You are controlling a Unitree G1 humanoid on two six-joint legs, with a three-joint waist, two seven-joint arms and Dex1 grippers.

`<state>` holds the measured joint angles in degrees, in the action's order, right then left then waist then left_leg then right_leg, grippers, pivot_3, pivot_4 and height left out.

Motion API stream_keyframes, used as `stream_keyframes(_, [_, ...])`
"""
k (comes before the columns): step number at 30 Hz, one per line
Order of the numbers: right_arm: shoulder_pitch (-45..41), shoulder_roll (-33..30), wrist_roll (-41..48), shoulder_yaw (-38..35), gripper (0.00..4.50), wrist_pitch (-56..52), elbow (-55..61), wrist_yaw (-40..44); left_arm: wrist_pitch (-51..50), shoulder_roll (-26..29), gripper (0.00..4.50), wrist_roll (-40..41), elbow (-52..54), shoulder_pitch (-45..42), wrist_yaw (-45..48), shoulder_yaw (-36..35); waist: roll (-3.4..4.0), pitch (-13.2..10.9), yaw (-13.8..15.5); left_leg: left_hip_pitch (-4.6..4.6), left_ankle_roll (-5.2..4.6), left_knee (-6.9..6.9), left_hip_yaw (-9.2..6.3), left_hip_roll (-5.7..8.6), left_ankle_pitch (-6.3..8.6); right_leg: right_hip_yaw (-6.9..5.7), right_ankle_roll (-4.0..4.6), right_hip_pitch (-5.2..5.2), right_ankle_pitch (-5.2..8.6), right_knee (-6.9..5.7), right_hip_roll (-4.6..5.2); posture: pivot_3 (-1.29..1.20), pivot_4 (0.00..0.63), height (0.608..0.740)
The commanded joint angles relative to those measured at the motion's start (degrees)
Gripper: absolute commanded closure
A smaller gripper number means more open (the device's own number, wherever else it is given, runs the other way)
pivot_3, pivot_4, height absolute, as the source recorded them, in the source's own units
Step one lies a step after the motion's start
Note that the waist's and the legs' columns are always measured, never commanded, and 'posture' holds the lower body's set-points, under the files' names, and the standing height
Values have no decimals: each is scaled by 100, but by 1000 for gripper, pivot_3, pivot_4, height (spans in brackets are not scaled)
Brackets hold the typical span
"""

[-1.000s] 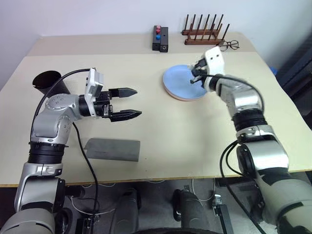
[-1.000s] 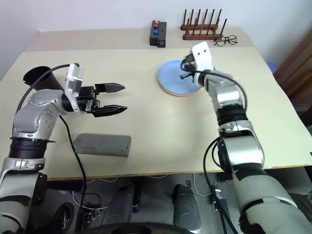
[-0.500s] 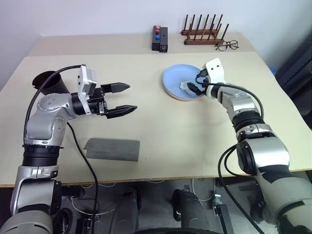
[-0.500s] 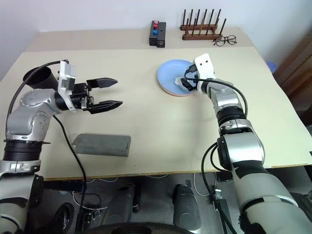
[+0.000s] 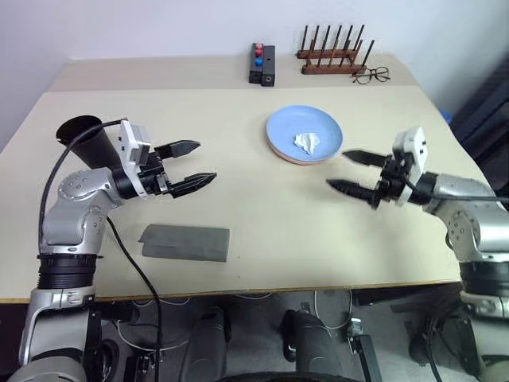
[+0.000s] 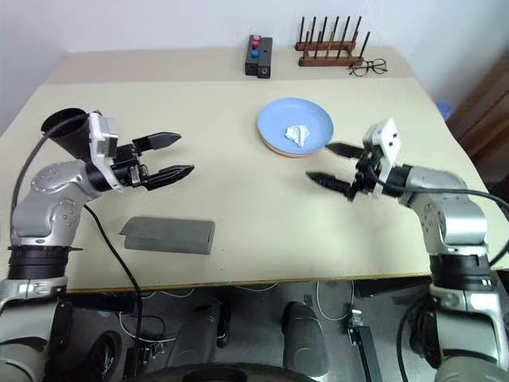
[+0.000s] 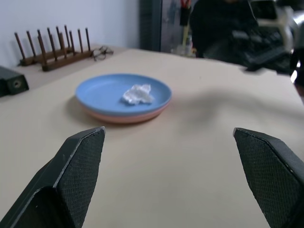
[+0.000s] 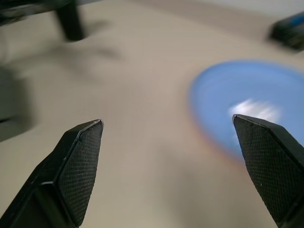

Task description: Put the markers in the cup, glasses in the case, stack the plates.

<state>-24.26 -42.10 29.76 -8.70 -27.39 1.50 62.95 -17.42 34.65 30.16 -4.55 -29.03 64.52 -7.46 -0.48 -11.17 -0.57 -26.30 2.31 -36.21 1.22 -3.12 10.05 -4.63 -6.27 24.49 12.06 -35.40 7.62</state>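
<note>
No lettering, label, brand, number or sign can be read anywhere here, not on any object on the table nor on the robot's arms.
</note>
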Motion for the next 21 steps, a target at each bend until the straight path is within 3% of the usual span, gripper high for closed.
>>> stream_keyframes(1, [58, -303, 522, -402, 66, -107, 668, 321, 155, -102, 0, 8, 241, 42, -118, -19, 0, 0, -10, 1, 0, -1, 0, -1, 0, 0, 7, 0, 5, 1, 0, 0, 150, 740])
stream_keyframes(9, [670, -380, 382, -560, 66, 488, 1028, 379, 385, -270, 0, -104, -149, 35, -60, 32, -5, 3, 85, 0, 0, 2, 0, -1, 0, 0, 12, -6, -1, 13, 0, 0, 150, 740])
stream_keyframes(21, [853, -403, 310, -500, 66, 697, 964, 250, 457, -337, 0, -57, 115, 226, -264, -90, -5, 3, 144, -2, 0, -3, 1, 0, 0, 0, 16, -10, 0, 19, 1, 0, 150, 740])
